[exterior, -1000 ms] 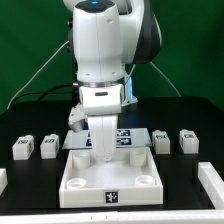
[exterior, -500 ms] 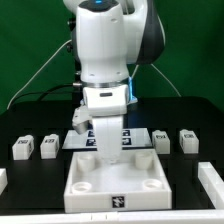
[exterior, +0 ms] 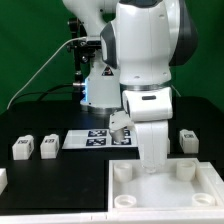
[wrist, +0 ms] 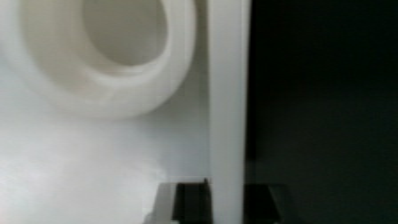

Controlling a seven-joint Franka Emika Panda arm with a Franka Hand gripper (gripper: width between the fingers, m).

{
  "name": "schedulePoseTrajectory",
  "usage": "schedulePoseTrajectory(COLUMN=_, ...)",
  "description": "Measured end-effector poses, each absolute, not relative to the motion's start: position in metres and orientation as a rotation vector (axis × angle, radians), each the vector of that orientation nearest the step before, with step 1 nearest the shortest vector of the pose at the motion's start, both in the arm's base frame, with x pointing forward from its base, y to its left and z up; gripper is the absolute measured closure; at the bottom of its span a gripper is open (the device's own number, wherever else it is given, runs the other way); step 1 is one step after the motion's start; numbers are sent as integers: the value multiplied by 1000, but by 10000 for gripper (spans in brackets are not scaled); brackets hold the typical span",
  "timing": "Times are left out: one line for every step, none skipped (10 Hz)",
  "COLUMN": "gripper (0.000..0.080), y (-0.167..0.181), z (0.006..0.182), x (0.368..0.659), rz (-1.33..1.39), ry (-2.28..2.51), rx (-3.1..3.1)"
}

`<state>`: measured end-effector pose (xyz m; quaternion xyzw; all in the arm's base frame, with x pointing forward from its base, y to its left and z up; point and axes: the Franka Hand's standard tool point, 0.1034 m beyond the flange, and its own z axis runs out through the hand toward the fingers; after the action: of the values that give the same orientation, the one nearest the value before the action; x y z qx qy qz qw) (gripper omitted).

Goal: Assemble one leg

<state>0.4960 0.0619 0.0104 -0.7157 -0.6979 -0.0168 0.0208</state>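
1. Leg [exterior: 187, 140], exterior view: it is a small white block with a black-and-white marker on its face. It stands on the black table [exterior: 40, 190] at the exterior view's right, apart from the white square base [exterior: 160, 195], and nothing touches it. Two similar small blocks [exterior: 22, 148] [exterior: 48, 146] stand at the exterior view's left, near the marker board [exterior: 98, 138]. The gripper [exterior: 152, 165] hangs low over the far part of the base, well apart from the leg. The wrist body hides the fingers, so from this side I cannot tell if the jaws are open or closed.
2. Wrist view: no leg appears. I see the base floor with a round socket [wrist: 98, 45], its raised rim [wrist: 228, 100] and the dark table beyond. One dark finger [wrist: 192, 203] is close against the rim. The other side is lost in the dark, so again I cannot tell if the jaws press on anything.
3. Handling, as I judge it: the leg looks light and stiff, of smooth plastic that may slip. It is best held on two flat opposite sides, near the middle, so that it stays upright.
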Motion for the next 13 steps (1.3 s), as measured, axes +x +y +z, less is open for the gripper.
schedulePoseTrajectory(gripper=739, y=62, z=10, x=496, rz=-51, ry=-2174, rx=-2211)
schedulePoseTrajectory(gripper=739, y=61, z=10, x=496, rz=-50, ry=-2193, rx=-2193)
schedulePoseTrajectory(gripper=739, y=60, z=10, x=495, rz=-50, ry=-2188, rx=-2196)
schedulePoseTrajectory(gripper=739, y=60, z=10, x=495, rz=-50, ry=-2183, rx=-2201)
schedulePoseTrajectory(gripper=666, y=59, z=9, x=495, rz=-49, ry=-2182, rx=-2201)
schedulePoseTrajectory(gripper=479, y=59, z=9, x=495, rz=-49, ry=-2181, rx=-2202)
schedulePoseTrajectory(gripper=479, y=59, z=9, x=495, rz=-49, ry=-2181, rx=-2202)
schedulePoseTrajectory(gripper=295, y=59, z=9, x=495, rz=-49, ry=-2181, rx=-2203)
schedulePoseTrajectory(gripper=196, y=59, z=9, x=495, rz=-48, ry=-2181, rx=-2203)
schedulePoseTrajectory(gripper=196, y=59, z=9, x=495, rz=-48, ry=-2180, rx=-2203)
schedulePoseTrajectory(gripper=159, y=58, z=9, x=495, rz=-48, ry=-2180, rx=-2203)
schedulePoseTrajectory(gripper=152, y=58, z=9, x=495, rz=-48, ry=-2180, rx=-2204)
schedulePoseTrajectory(gripper=152, y=58, z=9, x=495, rz=-48, ry=-2180, rx=-2204)
